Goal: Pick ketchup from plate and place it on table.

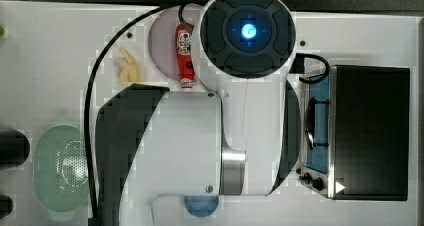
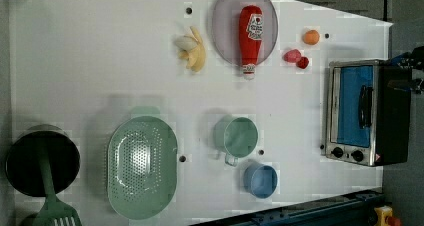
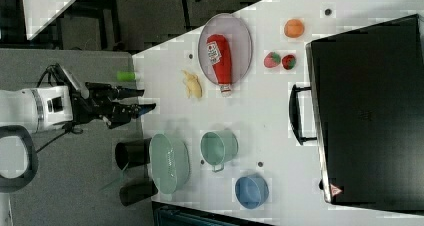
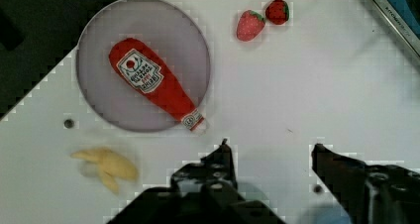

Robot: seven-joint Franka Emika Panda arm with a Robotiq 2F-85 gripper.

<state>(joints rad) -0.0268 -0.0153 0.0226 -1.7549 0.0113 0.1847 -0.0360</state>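
The ketchup (image 4: pixel 153 87), a slim red bottle with a white label, lies flat on the lilac-grey plate (image 4: pixel 99 50). Its pale cap end pokes just over the plate's rim onto the white table (image 2: pixel 100 61). The left view shows the ketchup (image 2: pixel 250 36) on the plate (image 2: pixel 225 31) near the table's far edge, and the top view shows the ketchup (image 1: pixel 185 53) beside my arm. My gripper (image 4: pixel 271 145) hangs high above the table, off to one side of the cap end. It is open, with nothing between its fingers. In the right view the gripper (image 3: pixel 142 99) points toward the table.
A banana (image 2: pixel 192 51) lies beside the plate, with two strawberries (image 2: pixel 296 58) and an orange (image 2: pixel 311 37) on its other side. A toaster oven (image 2: pixel 360 113), green mug (image 2: pixel 237 136), blue dish (image 2: pixel 261 181), green colander (image 2: pixel 142 166) and black pot (image 2: pixel 42 158) stand further off.
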